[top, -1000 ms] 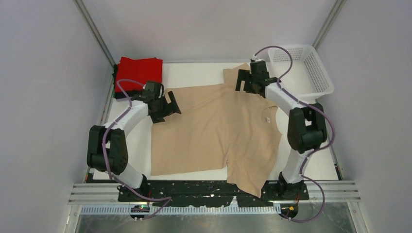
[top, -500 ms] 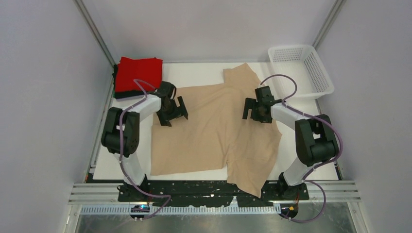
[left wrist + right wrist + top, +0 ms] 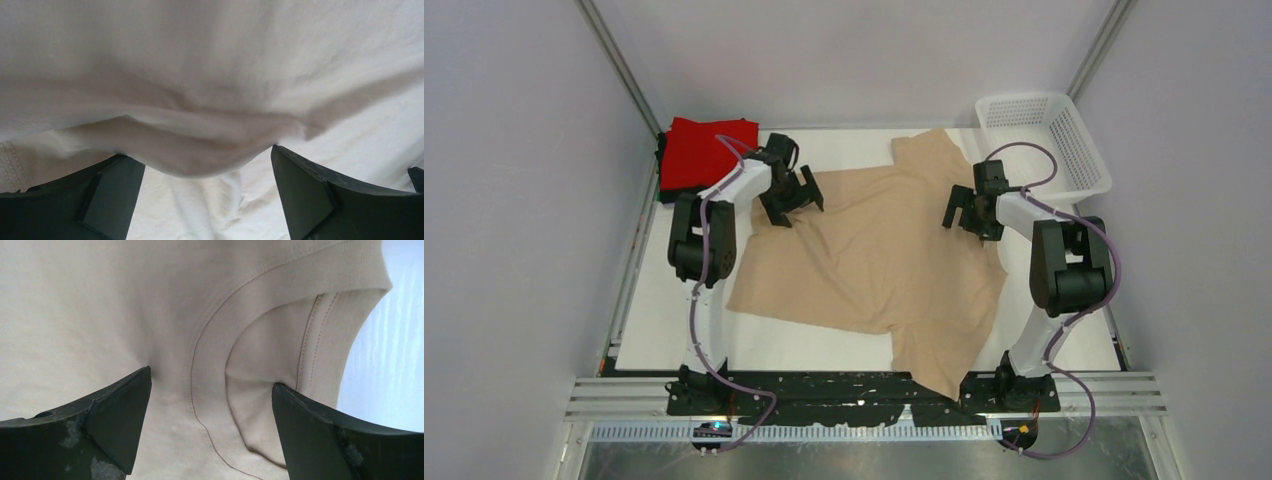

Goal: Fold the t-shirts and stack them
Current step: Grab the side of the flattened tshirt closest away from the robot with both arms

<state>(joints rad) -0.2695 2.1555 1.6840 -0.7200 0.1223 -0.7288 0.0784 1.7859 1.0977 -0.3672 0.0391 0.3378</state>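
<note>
The beige t-shirt (image 3: pixel 874 260) lies spread and skewed on the white table, one sleeve toward the far side and one hanging over the near edge. My left gripper (image 3: pixel 789 195) is open at its far left corner. In the left wrist view a bunched fold of the tee (image 3: pixel 200 135) sits at my open left gripper (image 3: pixel 200 155). My right gripper (image 3: pixel 969 212) is open over the collar. In the right wrist view my right gripper (image 3: pixel 211 379) straddles the ribbed collar (image 3: pixel 215 340). The folded red t-shirt (image 3: pixel 709 150) lies at the far left on a dark folded one (image 3: pixel 662 170).
A white mesh basket (image 3: pixel 1084 150) stands at the far right corner. Grey walls and metal frame posts close in the table on three sides. The white table cover (image 3: pixel 754 340) shows near the front left.
Both grippers moved: the left went to the shirt's far left corner, the right came in from the far sleeve to the collar. The shirt's left side shifted and now lies skewed.
</note>
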